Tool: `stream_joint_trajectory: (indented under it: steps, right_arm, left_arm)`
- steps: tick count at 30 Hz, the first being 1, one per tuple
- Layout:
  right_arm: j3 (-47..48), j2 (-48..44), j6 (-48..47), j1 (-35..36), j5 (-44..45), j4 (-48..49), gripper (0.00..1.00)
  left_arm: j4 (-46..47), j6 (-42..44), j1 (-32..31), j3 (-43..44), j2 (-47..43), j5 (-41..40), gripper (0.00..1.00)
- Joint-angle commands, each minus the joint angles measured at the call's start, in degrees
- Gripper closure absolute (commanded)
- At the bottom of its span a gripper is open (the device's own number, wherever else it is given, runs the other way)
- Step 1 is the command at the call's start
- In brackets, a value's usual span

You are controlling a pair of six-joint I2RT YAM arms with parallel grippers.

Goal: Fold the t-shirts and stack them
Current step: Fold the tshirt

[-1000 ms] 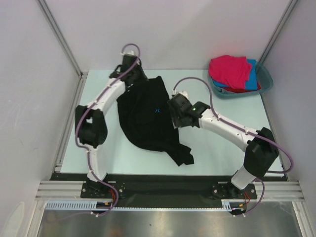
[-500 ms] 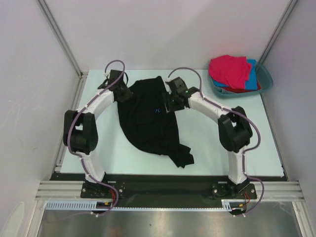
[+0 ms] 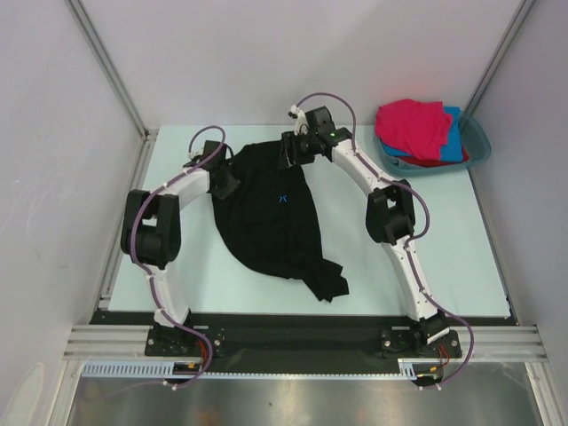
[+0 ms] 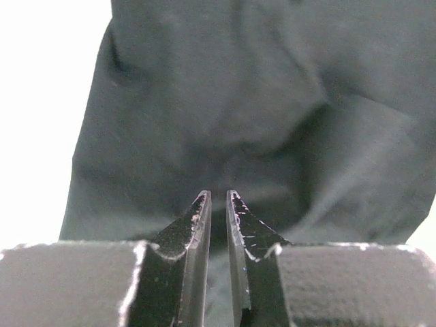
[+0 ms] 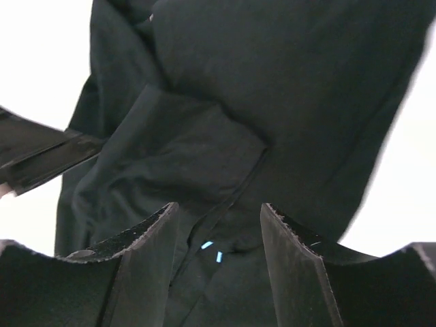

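The black t-shirt (image 3: 271, 213) lies rumpled and unfolded on the table (image 3: 373, 266), its outline hardly altered in the past second; the pink, blue and red t-shirts (image 3: 413, 124) are heaped in the teal basin (image 3: 480, 146), well off its far right corner. Meanwhile the right claw (image 5: 218, 231), spread open, has swung from its right side to its far edge. The left claw (image 4: 218, 197), fingers almost together, has dropped back to its left edge, so folding appears only just begun.
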Motion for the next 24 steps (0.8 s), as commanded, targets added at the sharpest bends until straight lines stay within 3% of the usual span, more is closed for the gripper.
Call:
stream_joint_trajectory:
  steps: [1,6,12,24]
  right_arm:
    - [0.99,1.74,3.49,-2.79,-10.58,3.46,0.42]
    - [-4.98,1.57,5.26,-3.58,-16.65,7.15,0.42]
    - [-17.36,-0.28,11.14,-3.76,-24.65,18.49,0.43]
    - [-20.73,1.49,17.05,-2.71,-33.19,29.32,0.43]
  left_arm:
    - [0.79,-3.34,1.69,3.18,3.92,-0.81,0.80]
    - [1.40,-3.60,2.92,4.60,5.17,0.86,0.81]
    - [2.99,-3.52,3.80,2.84,3.32,1.47,0.81]
    - [3.78,-3.25,4.68,2.84,3.94,3.32,0.81]
